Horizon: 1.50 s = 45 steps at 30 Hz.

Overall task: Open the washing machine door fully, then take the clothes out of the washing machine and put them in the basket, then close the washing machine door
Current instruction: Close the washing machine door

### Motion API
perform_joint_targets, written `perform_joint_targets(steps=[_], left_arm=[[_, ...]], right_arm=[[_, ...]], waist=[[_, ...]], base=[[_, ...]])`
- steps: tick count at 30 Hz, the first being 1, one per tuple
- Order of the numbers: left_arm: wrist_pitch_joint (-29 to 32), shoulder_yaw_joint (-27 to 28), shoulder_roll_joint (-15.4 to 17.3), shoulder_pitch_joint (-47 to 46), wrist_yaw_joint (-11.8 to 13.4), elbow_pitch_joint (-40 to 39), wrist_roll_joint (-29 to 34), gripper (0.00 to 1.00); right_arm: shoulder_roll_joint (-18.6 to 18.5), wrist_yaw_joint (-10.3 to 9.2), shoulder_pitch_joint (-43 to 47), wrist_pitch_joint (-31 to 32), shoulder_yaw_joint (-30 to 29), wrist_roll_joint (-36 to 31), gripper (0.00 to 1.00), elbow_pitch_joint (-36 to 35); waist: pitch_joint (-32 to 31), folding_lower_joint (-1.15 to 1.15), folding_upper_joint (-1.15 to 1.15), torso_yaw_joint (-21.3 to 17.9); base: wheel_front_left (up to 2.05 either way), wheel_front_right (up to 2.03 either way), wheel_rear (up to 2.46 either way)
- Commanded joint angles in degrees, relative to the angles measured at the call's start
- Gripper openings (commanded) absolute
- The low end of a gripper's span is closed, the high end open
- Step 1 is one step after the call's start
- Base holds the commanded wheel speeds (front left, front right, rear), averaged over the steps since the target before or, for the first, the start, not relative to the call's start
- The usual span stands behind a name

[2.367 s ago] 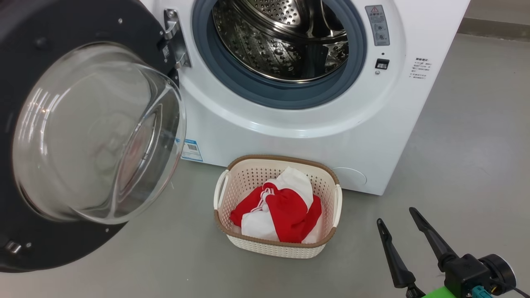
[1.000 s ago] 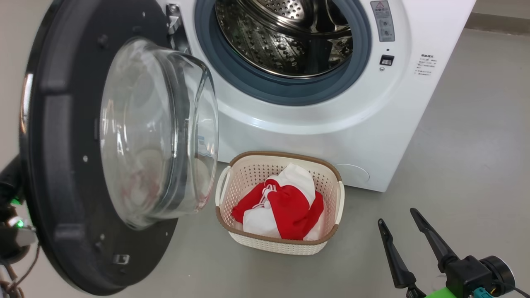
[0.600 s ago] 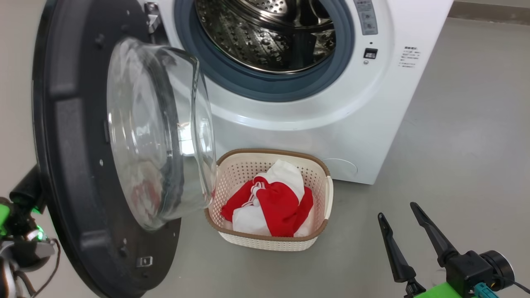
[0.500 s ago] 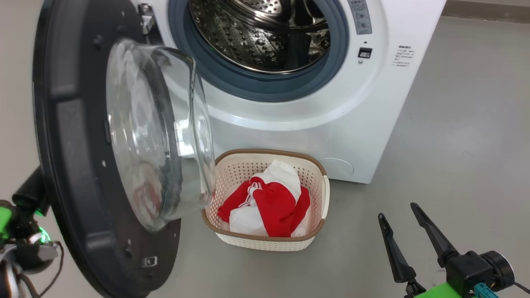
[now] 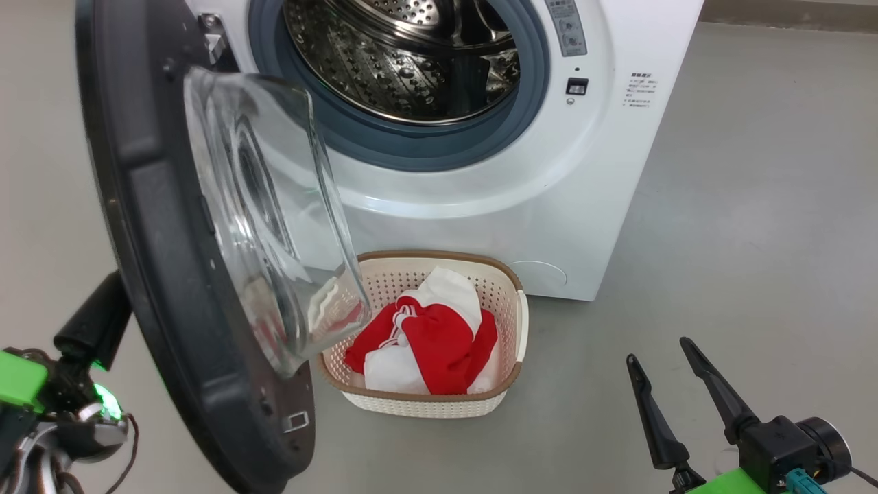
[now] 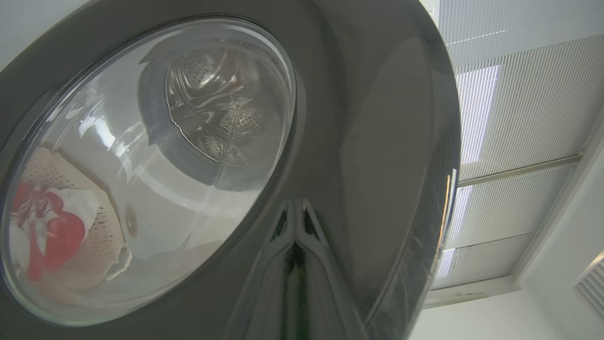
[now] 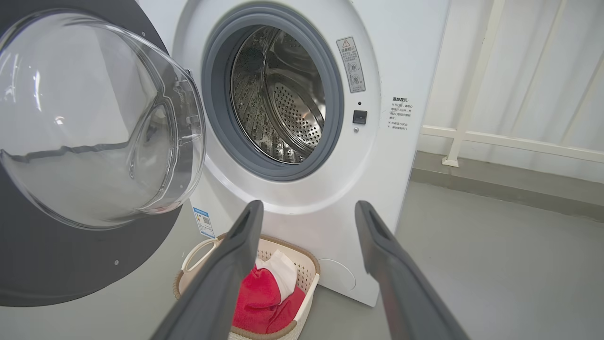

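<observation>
The washing machine (image 5: 480, 206) stands at the top with its steel drum (image 5: 405, 55) showing no clothes. The washing machine door (image 5: 171, 226) hangs half swung, its glass bowl (image 5: 274, 219) overlapping the basket (image 5: 439, 257) on the floor below. Red and white clothes (image 5: 425, 336) lie in the basket. My left gripper (image 6: 295, 243) is shut, its tips against the door's glossy outer face (image 6: 368, 118); in the head view its fingertips are hidden behind the door. My right gripper (image 5: 657, 350) is open and holds nothing, low at the right, and aims at the machine front (image 7: 307, 208).
Grey floor stretches to the right of the machine and basket. A white railing (image 7: 472, 85) and curtain stand behind at the right. A blue label (image 7: 204, 222) sits low on the machine front. The door blocks the left side.
The door has swung further toward the machine, with my left arm following behind it. The head camera has shifted. The right gripper has stayed put and open.
</observation>
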Motion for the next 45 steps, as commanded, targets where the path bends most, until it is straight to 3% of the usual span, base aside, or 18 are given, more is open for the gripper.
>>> perform_joint_targets(steps=[1, 25, 45], left_arm=[[-0.09, -0.16, 0.69, 0.21, -0.68, -2.99, -1.14, 0.0], [-7.81, -7.39, 0.57, 3.6, -1.85, -3.28, -7.65, 0.0], [-10.69, -12.13, 0.57, -0.39, -3.49, 0.13, -11.08, 0.0]], right_arm=[[-0.74, 0.29, -2.39, -0.75, 1.36, 0.35, 1.0, -1.23], [-0.74, 0.29, -2.97, -0.84, 1.8, 0.7, 1.0, -0.62], [-0.74, 0.29, -3.43, -0.85, 2.49, 0.53, 1.0, -0.62]], waist=[[0.17, 0.0, 0.0, -0.46], [0.77, 0.0, 0.0, -6.03], [1.75, 0.0, 0.0, -10.89]], base=[[0.0, 0.0, 0.0], [0.0, 0.0, 0.0], [0.0, 0.0, 0.0]])
